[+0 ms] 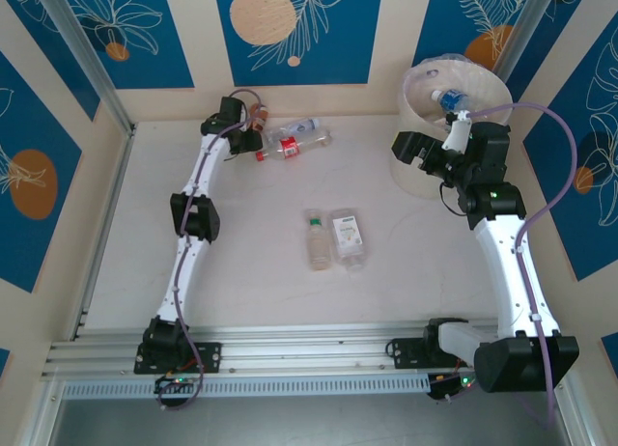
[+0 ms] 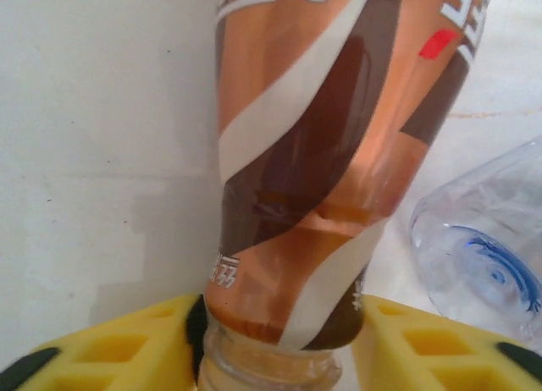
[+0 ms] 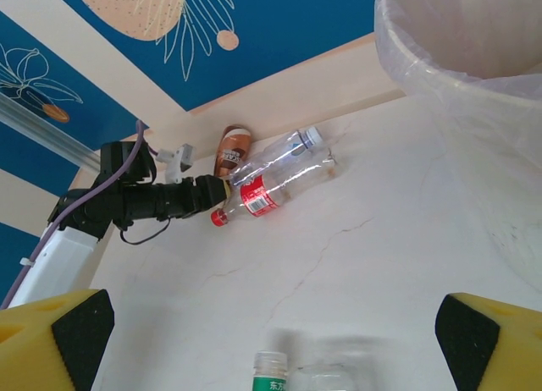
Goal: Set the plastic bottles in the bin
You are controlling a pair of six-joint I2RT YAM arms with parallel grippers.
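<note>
The left gripper (image 1: 247, 119) sits deep in the far left corner of the pale table (image 1: 241, 272), hemmed by the cream back wall (image 1: 290, 98). Its yellow fingers (image 2: 127, 344) are drawn in against both sides of the shoulder of a brown-and-cream labelled plastic bottle (image 2: 322, 154). Just right of it two clear plastic bottles lie touching, a white-capped clear bottle (image 1: 301, 128) and a clear bottle with a red label and red cap (image 1: 288, 145), so there is little room on that side. The table's middle is open but for a green-labelled clear bottle (image 1: 318, 241) and a squat clear bottle with a white label (image 1: 346, 237), side by side. The large round cream-white bin lined with a thin translucent bag (image 1: 480, 77) stands in the far right corner with a blue-labelled clear bottle (image 1: 450, 98) inside. The right gripper (image 1: 413, 149) hangs at its near left side, jaws spread wide and empty. Up close, the left wrist view makes the finger contact plain, which the top view is too distant to resolve. The right wrist view shows the brown bottle at the wall's foot and bare table between the cluster and the bin.
</note>
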